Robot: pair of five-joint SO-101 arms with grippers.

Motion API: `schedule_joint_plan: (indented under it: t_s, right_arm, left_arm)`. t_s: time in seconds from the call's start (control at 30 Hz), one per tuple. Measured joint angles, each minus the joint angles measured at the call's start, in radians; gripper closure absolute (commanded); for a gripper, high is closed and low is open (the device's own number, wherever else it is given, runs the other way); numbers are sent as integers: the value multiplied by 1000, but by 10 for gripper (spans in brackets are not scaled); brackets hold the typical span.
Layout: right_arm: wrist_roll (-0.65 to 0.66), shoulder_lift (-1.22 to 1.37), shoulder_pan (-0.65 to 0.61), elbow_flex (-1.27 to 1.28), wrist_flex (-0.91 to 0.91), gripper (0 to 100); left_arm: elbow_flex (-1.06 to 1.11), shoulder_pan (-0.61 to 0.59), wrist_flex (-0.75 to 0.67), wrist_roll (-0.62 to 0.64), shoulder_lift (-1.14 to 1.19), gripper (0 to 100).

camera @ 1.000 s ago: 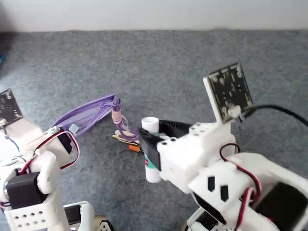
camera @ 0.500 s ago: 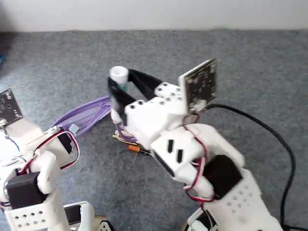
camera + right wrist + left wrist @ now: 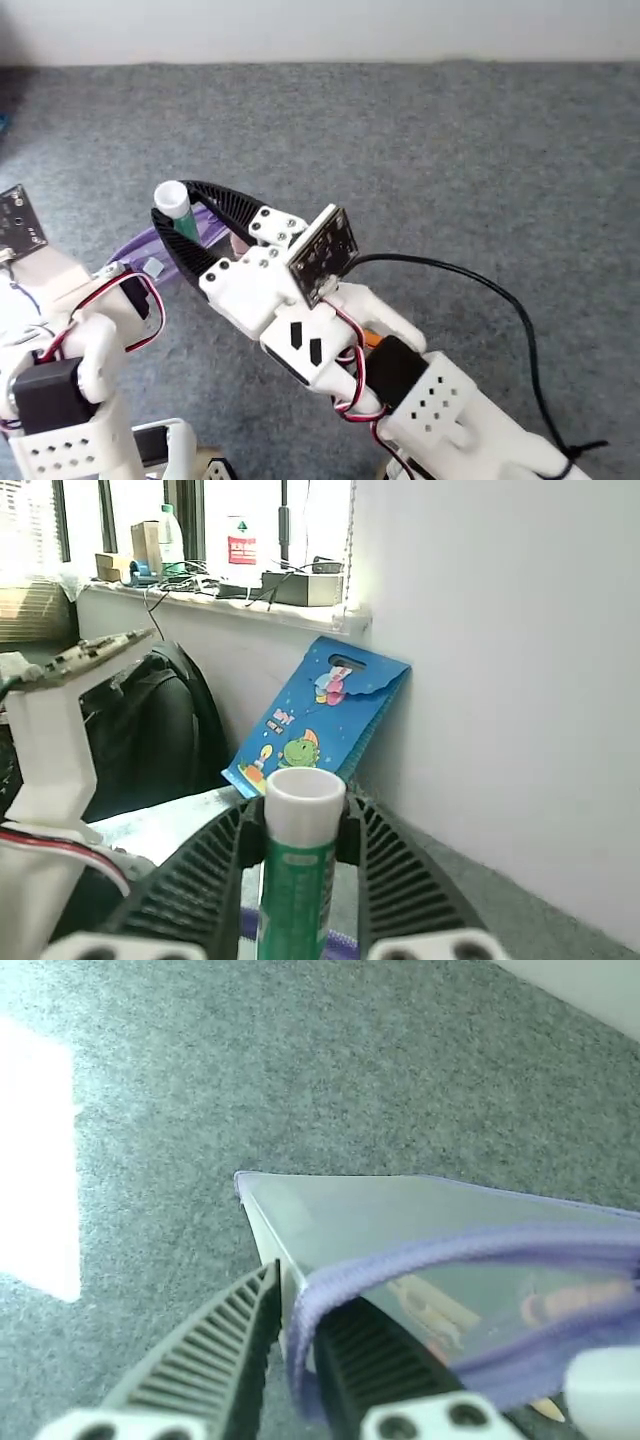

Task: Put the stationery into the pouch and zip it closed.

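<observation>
A translucent pouch (image 3: 138,247) with a purple zip edge lies at the left of the grey carpet. My left gripper (image 3: 293,1312) is shut on the pouch's purple rim (image 3: 420,1258), holding it up. My right gripper (image 3: 176,204) is shut on a glue stick (image 3: 169,194) with a white cap and green body, held upright just above the pouch. In the right wrist view the glue stick (image 3: 300,852) stands between the black fingers (image 3: 205,865). Its white cap (image 3: 606,1392) shows beside the pouch. Beige and pink items (image 3: 432,1312) show through the pouch wall; whether they are inside, I cannot tell.
The right arm (image 3: 330,340) stretches across the carpet's middle and covers the spot where small stationery lay. The left arm's base (image 3: 60,390) stands at the front left. The grey carpet (image 3: 480,170) stretches to the right and back, up to a white wall.
My right arm has swung left and back with the glue stick, from the carpet's middle to above the pouch. The left arm and pouch have stayed put.
</observation>
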Motion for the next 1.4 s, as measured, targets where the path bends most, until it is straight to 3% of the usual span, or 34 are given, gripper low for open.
schedule_joint_plan:
  t_s: [0.27, 0.47, 0.63, 0.73, 1.1, 1.4]
  right_arm:
    - [38, 95, -26, 11, -187, 991]
    - [58, 170, -44, 48, -232, 985]
    - [64, 175, -44, 112, -255, 882]
    - [66, 143, -32, 112, -164, 822]
    - [66, -114, 110, 112, 132, 823]
    - [-155, -242, 396, 112, 565, 823]
  left_arm:
    - [0, 0, 0, 0, 0, 987]
    - [0, 0, 0, 0, 0, 987]
    - [0, 0, 0, 0, -2, 987]
    - [0, 0, 0, 0, -2, 987]
    - [0, 0, 0, 0, -2, 987]
    - [0, 0, 0, 41, -2, 987]
